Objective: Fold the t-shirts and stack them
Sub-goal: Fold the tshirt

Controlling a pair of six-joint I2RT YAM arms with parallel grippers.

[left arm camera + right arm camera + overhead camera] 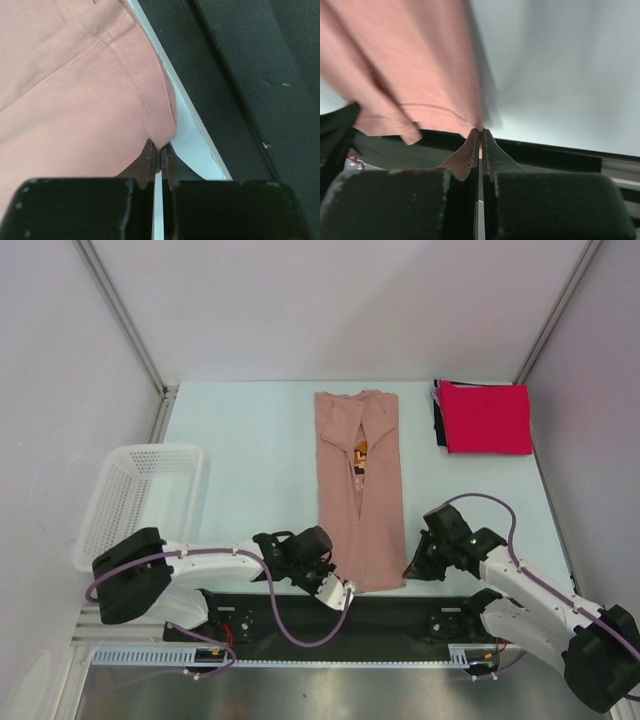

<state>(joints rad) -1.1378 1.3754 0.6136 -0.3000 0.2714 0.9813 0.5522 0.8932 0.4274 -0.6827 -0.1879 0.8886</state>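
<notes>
The dusty-pink t-shirt (358, 490) lies in the middle of the table as a long narrow strip, sleeves folded in, its print showing in the centre gap. My left gripper (342, 592) is shut on the near left hem corner (160, 152) of the pink cloth (75, 100). On the other side, my right gripper (411, 570) is shut on the near right hem corner (481, 135), and the pink cloth (410, 65) hangs from it just above the table. At the back right, a folded red t-shirt (487, 418) rests on a black one (439, 425).
A white lattice basket (140, 500) stands at the left edge. The pale table's near edge (200, 145) runs just beside the left fingers, with a black strip (400, 612) beyond it. Grey walls close in the back and sides.
</notes>
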